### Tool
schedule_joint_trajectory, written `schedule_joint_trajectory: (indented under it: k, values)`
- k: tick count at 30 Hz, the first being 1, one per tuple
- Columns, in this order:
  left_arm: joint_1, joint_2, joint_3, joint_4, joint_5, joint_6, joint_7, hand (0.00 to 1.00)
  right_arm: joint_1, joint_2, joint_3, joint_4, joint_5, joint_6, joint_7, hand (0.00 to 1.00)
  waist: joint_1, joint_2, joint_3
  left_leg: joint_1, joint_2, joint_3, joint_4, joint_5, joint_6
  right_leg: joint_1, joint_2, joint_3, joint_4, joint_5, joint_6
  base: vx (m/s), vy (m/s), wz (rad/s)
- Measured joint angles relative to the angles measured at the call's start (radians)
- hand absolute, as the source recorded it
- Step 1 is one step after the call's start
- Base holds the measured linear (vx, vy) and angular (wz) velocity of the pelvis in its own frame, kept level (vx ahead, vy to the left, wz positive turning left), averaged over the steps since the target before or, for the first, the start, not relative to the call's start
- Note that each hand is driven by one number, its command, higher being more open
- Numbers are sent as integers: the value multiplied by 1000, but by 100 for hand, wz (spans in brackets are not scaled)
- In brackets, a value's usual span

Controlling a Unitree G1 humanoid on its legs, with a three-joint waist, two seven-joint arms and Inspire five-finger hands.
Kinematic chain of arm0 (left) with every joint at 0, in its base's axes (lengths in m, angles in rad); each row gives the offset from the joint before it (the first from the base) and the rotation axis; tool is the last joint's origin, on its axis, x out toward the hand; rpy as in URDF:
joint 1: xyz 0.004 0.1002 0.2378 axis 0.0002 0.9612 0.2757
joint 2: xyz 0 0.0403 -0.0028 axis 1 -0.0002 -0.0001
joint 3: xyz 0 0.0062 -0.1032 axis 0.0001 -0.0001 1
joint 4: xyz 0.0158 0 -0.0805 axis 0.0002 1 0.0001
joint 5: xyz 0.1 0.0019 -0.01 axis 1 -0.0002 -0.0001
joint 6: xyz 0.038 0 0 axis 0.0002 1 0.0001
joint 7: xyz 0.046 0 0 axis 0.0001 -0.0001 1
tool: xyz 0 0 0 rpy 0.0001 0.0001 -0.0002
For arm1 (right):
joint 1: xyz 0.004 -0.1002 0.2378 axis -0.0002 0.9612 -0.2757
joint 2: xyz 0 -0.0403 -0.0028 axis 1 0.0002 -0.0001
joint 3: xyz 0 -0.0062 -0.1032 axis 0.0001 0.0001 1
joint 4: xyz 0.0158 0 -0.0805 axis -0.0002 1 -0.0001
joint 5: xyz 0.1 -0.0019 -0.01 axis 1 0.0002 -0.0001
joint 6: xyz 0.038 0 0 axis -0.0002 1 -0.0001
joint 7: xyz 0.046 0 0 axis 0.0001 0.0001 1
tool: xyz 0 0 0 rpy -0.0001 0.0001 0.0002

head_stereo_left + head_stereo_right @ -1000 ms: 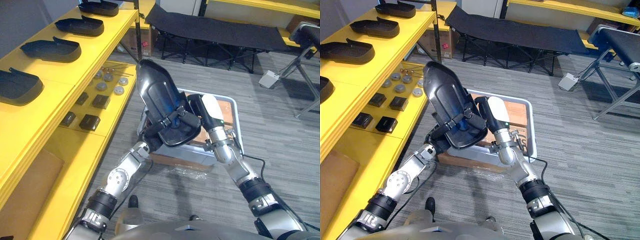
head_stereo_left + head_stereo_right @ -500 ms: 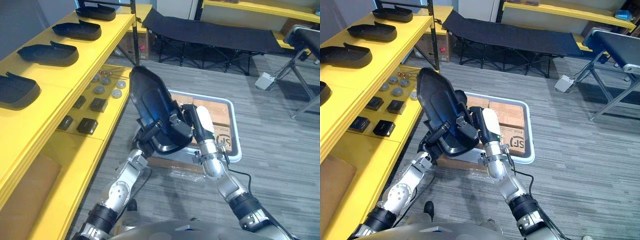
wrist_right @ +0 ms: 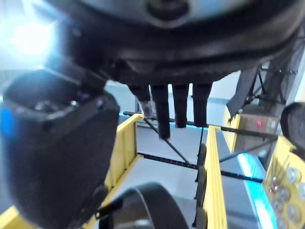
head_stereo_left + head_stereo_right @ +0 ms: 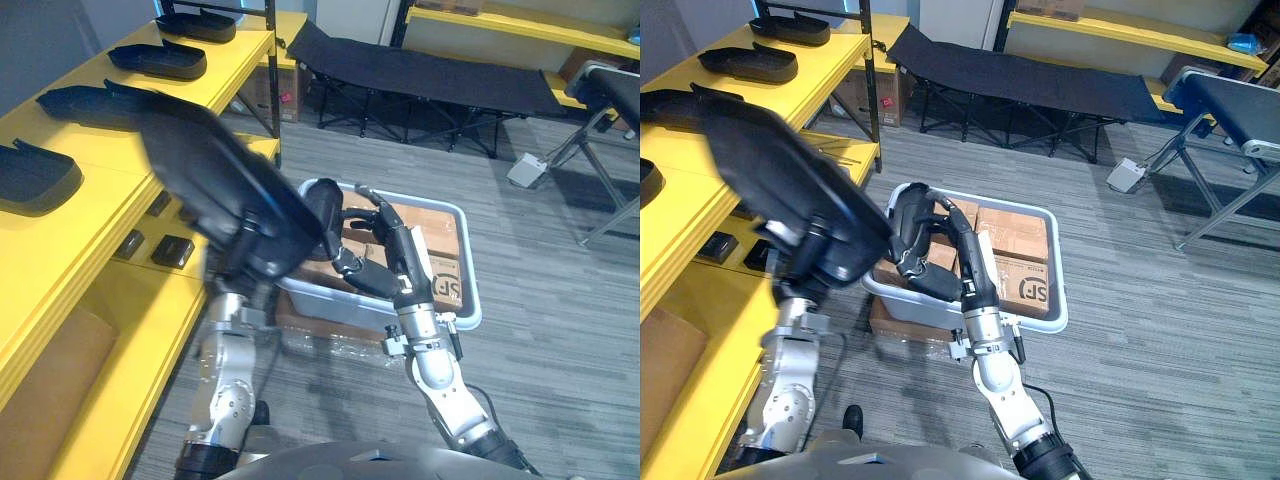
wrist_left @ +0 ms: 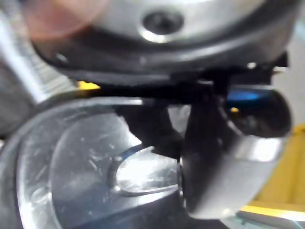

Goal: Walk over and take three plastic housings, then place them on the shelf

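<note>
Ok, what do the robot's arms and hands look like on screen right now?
Both arms are built from silver-grey metal segments with rounded joints: the left arm and the right arm. Each ends in a dark robot hand with slim black fingers: the left robot hand and the right robot hand.

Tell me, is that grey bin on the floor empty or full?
Not empty: the bin holds brown cardboard boxes packed side by side, across all of its inside that shows.
</note>
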Motion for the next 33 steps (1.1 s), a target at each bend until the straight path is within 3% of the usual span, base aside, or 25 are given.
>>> schedule_joint_trajectory:
  k: [5, 9, 15, 21, 26, 27, 32, 33]
  values:
    - [89, 0, 67, -106, 273, -64, 87, 0, 51, 50, -142, -121, 256, 0, 149, 100, 7, 7, -4, 0, -2, -2, 0, -4, -5, 5, -2, -7, -2, 0, -1, -16, -5, 4]
    - [182, -12, 73, -144, 382, -64, 143, 0, 193, 74, -285, -189, 400, 13, 242, 100, -28, 23, -16, 0, 0, 11, 0, -9, -9, -3, -2, 3, -5, -3, -4, -22, -9, -8]
    - [230, -40, 78, -191, 457, -65, 177, 0, 305, 73, -344, -173, 407, 94, 248, 100, -73, 56, -28, 9, 3, 37, 0, -20, -8, -8, 0, 30, -22, 2, 3, -8, -10, -17]
    - [231, -38, 114, -243, 505, -64, 216, 0, 271, 68, -317, -123, 361, 172, 261, 100, -69, 87, -44, -12, 8, 20, 11, -21, -9, -2, 10, 9, -40, 7, 12, 15, -18, 8]
    - [241, -53, 174, -240, 499, -54, 273, 0, 207, 37, -279, -40, 311, 210, 260, 100, -24, 101, -39, -58, -6, -86, 40, -12, -8, 47, 16, -107, -57, 7, 19, 22, -41, 67]
    - [251, -68, 213, -240, 495, -54, 284, 0, 182, 26, -253, -24, 309, 210, 259, 100, 2, 102, -34, -63, -16, -132, 46, -12, -7, 81, 17, -158, -57, -5, 26, 6, -53, 82]
    - [319, -89, 291, -240, 487, -55, 293, 0, 132, 26, -199, -23, 305, 210, 260, 100, 55, 106, -22, -94, -39, -241, 71, -3, -9, 142, 20, -282, -13, -58, 36, -8, -42, 87]
    - [345, -102, 304, -240, 487, -55, 273, 0, 119, 26, -198, -22, 282, 210, 248, 100, 63, 108, -11, -120, -45, -230, 79, 4, 15, 160, 19, -338, 9, -71, 34, -40, -19, 109]
